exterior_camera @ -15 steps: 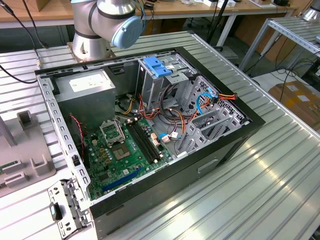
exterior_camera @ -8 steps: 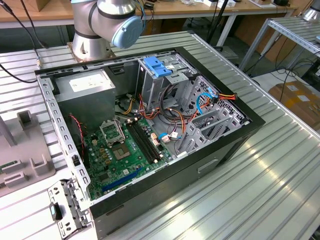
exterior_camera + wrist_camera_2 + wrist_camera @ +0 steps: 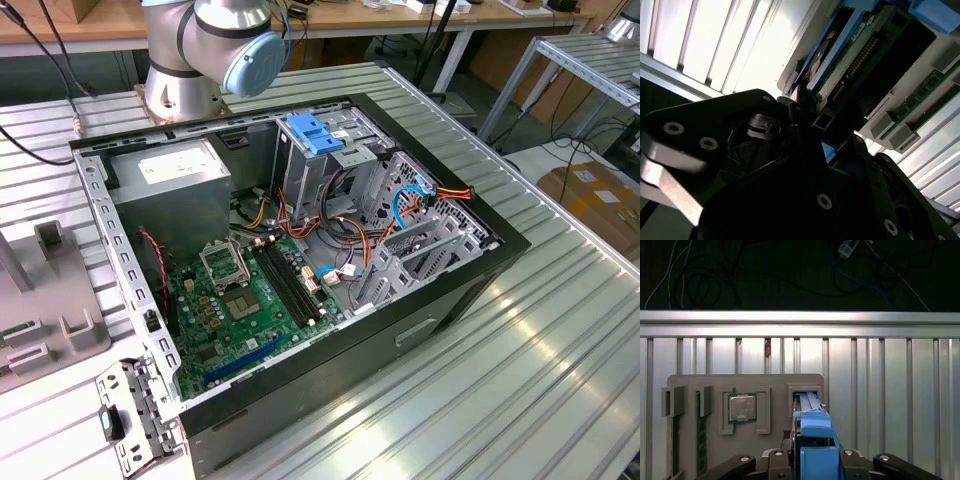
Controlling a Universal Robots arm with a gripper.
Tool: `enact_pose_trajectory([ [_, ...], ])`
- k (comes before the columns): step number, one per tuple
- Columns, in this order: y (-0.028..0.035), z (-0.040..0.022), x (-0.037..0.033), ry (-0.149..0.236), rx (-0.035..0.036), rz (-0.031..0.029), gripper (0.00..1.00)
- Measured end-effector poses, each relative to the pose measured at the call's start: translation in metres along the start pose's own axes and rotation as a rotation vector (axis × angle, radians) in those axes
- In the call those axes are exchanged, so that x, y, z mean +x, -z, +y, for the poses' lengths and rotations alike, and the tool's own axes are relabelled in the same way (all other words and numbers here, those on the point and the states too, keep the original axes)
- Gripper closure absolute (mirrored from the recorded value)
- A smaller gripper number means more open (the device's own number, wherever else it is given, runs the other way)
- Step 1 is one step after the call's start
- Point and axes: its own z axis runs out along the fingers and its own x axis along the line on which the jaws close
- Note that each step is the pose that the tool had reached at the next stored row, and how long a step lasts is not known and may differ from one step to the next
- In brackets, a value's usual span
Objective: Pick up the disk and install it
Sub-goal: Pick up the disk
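Note:
The disk (image 3: 815, 440) stands on edge with its blue carrier frame toward the first wrist camera, its far end in a slot of the grey holder tray (image 3: 775, 382). My gripper (image 3: 815, 462) straddles it, black fingers (image 3: 792, 455) pressed against both sides of the blue frame. In the second wrist view the disk (image 3: 850, 55) shows its green circuit board and blue edge, held at the gripper (image 3: 815, 135). The open computer case (image 3: 300, 250) lies on the table with its grey drive cage (image 3: 335, 170) at the back.
The tray also holds a processor chip (image 3: 742, 407) and memory sticks (image 3: 700, 440). Inside the case are a power-supply box (image 3: 170, 180), a motherboard (image 3: 240, 300), cables (image 3: 420, 200) and a light-blue bracket (image 3: 315, 133). The arm's base (image 3: 215, 50) stands behind the case.

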Motion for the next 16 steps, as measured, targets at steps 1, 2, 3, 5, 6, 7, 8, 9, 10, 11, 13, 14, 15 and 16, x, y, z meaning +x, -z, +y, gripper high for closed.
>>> enact_pose_trajectory([
  [1,0.0004,0.0000,0.0000,0.000,-0.0001,0.0000,0.63],
  [2,0.0008,0.0000,0.0000,0.000,-0.0002,0.0000,0.63],
  [3,0.0012,0.0001,-0.0001,0.000,0.0000,-0.0001,0.63],
  [5,0.0019,0.0001,-0.0001,0.000,-0.0002,-0.0001,0.63],
  [6,0.0021,0.0001,-0.0001,0.000,-0.0001,-0.0002,0.63],
  [7,0.0023,0.0001,-0.0001,0.000,0.0000,-0.0002,0.63],
  [8,0.0025,0.0001,-0.0001,0.000,-0.0001,-0.0002,0.63],
  [9,0.0026,0.0001,-0.0001,0.000,-0.0002,-0.0002,0.63],
  [10,0.0056,0.0003,-0.0002,0.000,-0.0002,-0.0002,0.63],
  [11,0.0150,0.0007,-0.0006,0.000,-0.0001,-0.0004,0.63],
  [13,0.0197,0.0009,-0.0007,0.000,-0.0001,-0.0004,0.63],
  [14,0.0202,0.0009,-0.0008,0.000,-0.0002,-0.0004,0.63],
  [15,0.0206,0.0009,-0.0008,0.000,-0.0001,-0.0004,0.63],
  [16,0.0210,0.0010,-0.0008,0.000,-0.0002,-0.0004,0.63],
])
